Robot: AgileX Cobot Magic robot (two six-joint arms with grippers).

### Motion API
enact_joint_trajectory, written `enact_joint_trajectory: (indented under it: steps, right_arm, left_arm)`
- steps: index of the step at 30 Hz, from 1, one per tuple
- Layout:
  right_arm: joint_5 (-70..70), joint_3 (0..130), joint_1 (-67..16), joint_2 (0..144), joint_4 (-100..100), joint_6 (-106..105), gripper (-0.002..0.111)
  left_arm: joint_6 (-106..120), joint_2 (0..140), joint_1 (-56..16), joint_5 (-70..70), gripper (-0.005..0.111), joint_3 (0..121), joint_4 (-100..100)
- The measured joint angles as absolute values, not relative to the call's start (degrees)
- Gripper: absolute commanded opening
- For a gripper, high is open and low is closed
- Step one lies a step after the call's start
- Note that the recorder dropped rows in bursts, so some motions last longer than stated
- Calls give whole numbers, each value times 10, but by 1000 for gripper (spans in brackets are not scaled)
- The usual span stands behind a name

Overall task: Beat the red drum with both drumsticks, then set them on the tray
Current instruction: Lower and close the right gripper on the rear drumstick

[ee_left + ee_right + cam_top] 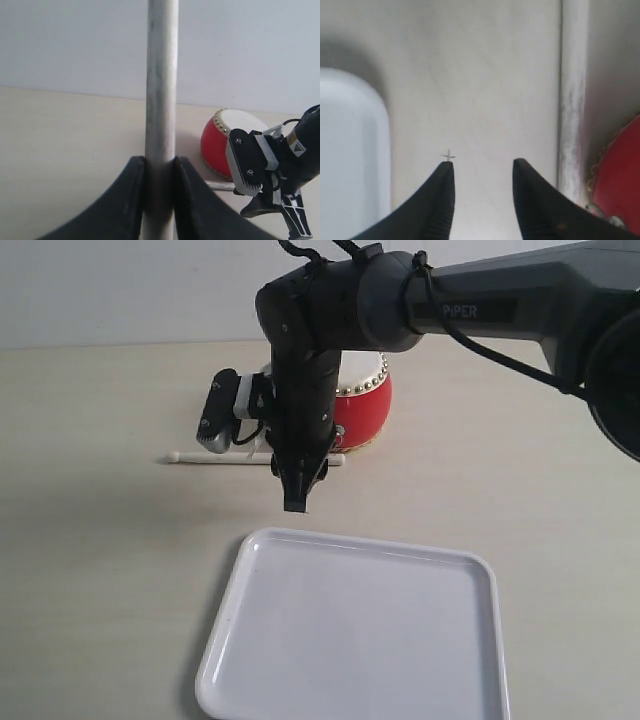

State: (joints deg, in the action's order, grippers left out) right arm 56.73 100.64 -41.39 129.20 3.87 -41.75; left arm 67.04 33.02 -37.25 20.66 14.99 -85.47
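Note:
The red drum [365, 410] stands at the back of the table, partly hidden by my right arm. One pale drumstick [225, 458] lies flat on the table just in front of the drum. My right gripper [297, 500] points down, hanging open just in front of that stick, with nothing between its fingers. In the right wrist view the gripper [483, 167] is open over bare table, with the stick [572, 100] beside it and the drum [620, 175] beyond. My left gripper [160, 162] is shut on the other drumstick [161, 75], well away from the drum [220, 140]. The white tray [350, 630] lies in front.
The tray's rounded corner [350, 150] shows beside the right gripper in the right wrist view. The right arm [480, 310] reaches in from the upper right, across the drum. The left arm does not appear in the exterior view.

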Motion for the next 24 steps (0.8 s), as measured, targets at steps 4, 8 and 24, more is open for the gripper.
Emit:
enact_joint_trajectory:
  steps: [4,8,24]
  right_arm:
    - [528,1006,-414,1292,71,-443,46]
    - [493,1006,-414,1300,86,-474,48]
    - [456,1051,-414,1359,136,-487,50]
  left_arm:
    - [671,330,-372,206,0,148,-862]
    - [671,330,-372,200,0,148,-862]
    - [690,330,-372,200,0,148,-862]
